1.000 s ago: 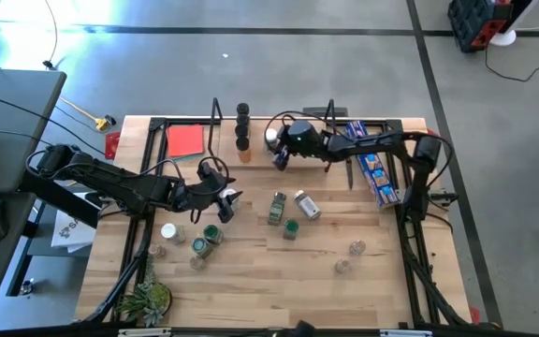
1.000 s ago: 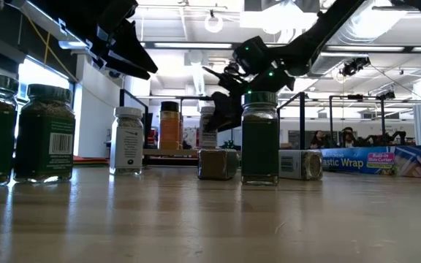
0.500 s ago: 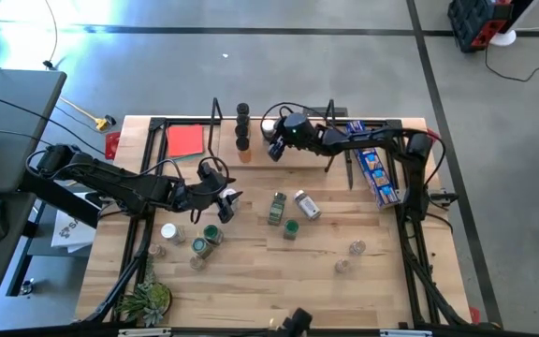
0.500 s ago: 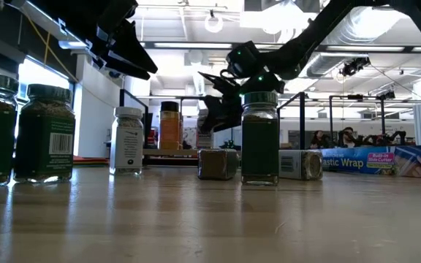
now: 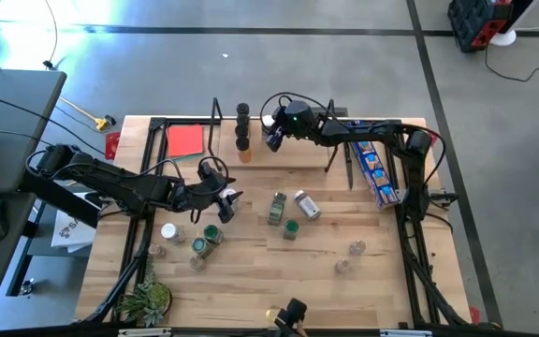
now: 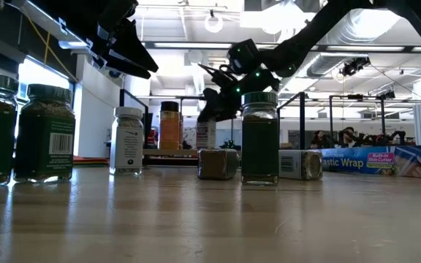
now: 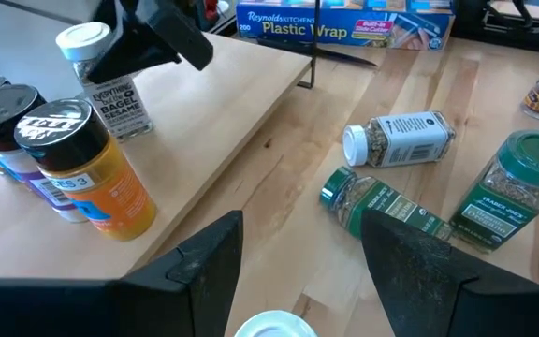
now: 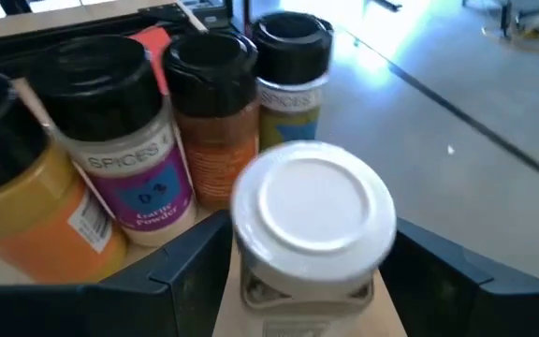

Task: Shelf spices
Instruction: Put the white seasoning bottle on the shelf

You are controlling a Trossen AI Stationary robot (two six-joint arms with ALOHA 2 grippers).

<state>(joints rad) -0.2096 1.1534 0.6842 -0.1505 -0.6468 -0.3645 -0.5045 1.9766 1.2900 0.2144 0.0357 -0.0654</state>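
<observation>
Over the last second the right gripper (image 5: pixel 271 137) moves a short way toward the back of the shelf, staying just beside the row of dark-lidded jars (image 5: pixel 242 126). It carries a white-lidded jar (image 8: pixel 312 229), fingers pinching the body just below the lid, one on each side. The move means this jar is in its placing phase: judged from its position over the board next to the jars already shelved, what remains is to set it down and let go. The jar stands upright, long axis vertical, lid up toward the wrist camera, label facing out toward the table. Whether its base touches the board yet cannot be told; in the low view it hangs close over the shelf (image 6: pixel 174 152). The left gripper (image 5: pixel 221 204) has not shifted in that second; it waits above the table in front of the shelf, fingers spread and empty. Still on the table (image 5: pixel 251 271): two green-lidded jars (image 5: pixel 211 235), a white-lidded jar lying on its side (image 5: pixel 306 204), one green-lidded jar upright (image 5: pixel 291 228), and pale-lidded ones (image 5: pixel 356 248) well apart toward the near edge. The blue box (image 5: pixel 375 171) lies at the right.
</observation>
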